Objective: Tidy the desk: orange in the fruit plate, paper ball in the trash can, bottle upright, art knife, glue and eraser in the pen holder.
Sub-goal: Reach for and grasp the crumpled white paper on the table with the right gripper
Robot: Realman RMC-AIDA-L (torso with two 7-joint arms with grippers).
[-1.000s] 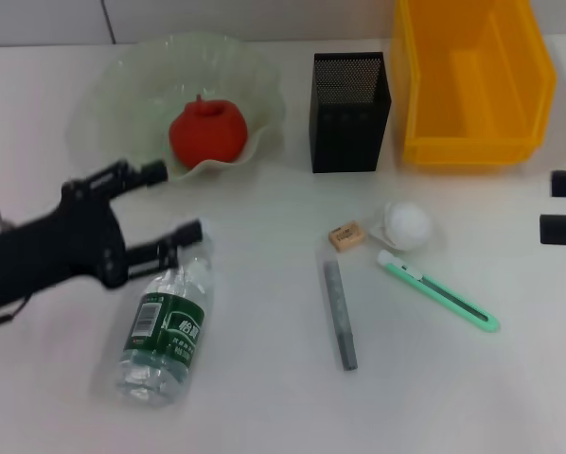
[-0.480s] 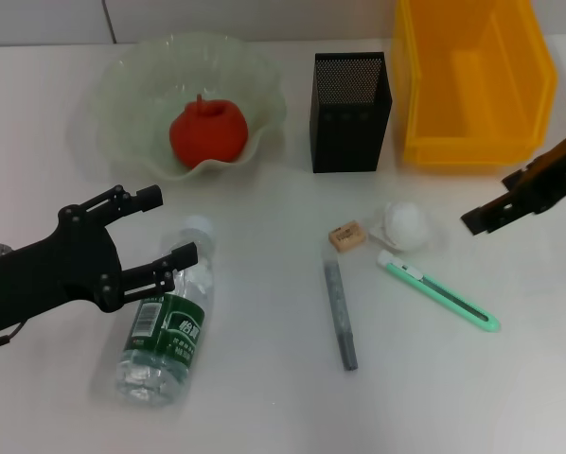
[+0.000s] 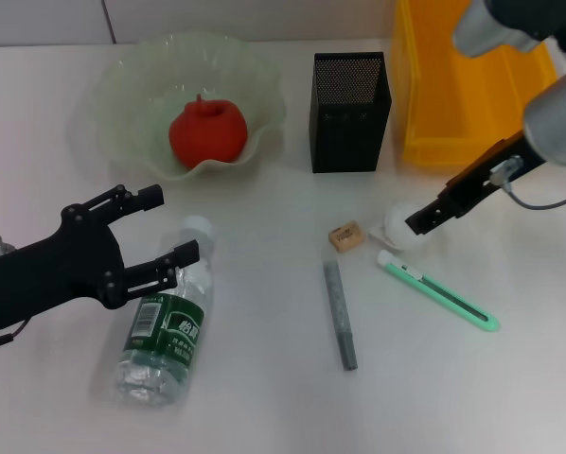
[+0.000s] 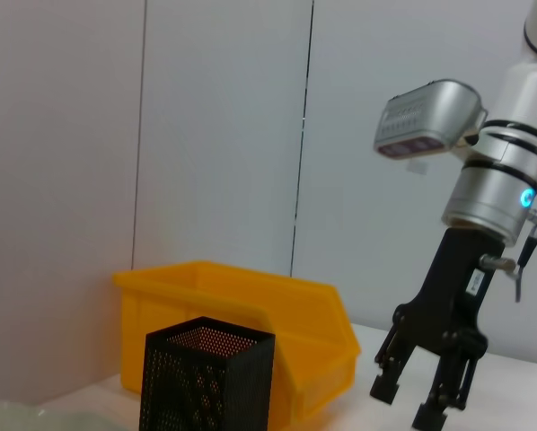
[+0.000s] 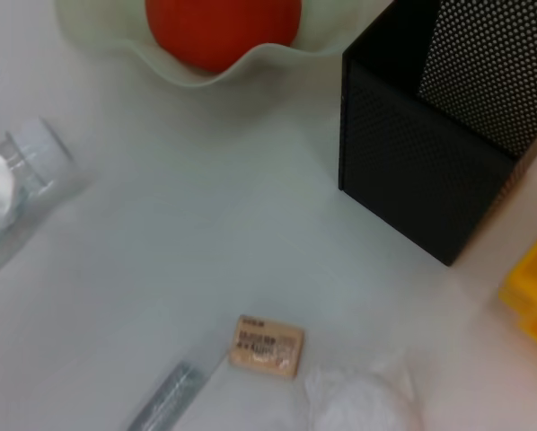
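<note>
The right pincer [image 3: 417, 225] hangs just over the paper ball [image 3: 406, 225], its fingers spread apart as the left wrist view shows, so the step in hand looks like picking up that ball for the yellow trash can [image 3: 472, 85] behind it. To do it well, I'd say the pincer should come straight down with one finger on each side of the ball and stay off the eraser [image 3: 345, 236], which lies just beside it, and the green art knife [image 3: 437, 290], whose white end sits close below. The ball looks soft and light, so a gentle squeeze ought to do. The left pincer [image 3: 165, 227] is spread wide too, holding nothing, with the neck of the fallen bottle [image 3: 165, 326] lying below its fingers on the tabletop [image 3: 264, 397]. The orange [image 3: 207, 132] already sits in the fruit plate [image 3: 122, 85], and the glue [image 3: 340, 315] lies apart from the pen holder [image 3: 350, 112]. The right wrist view shows the gap between eraser and ball close up; the left wrist view alone shows the right pincer's spread from the side.
</note>
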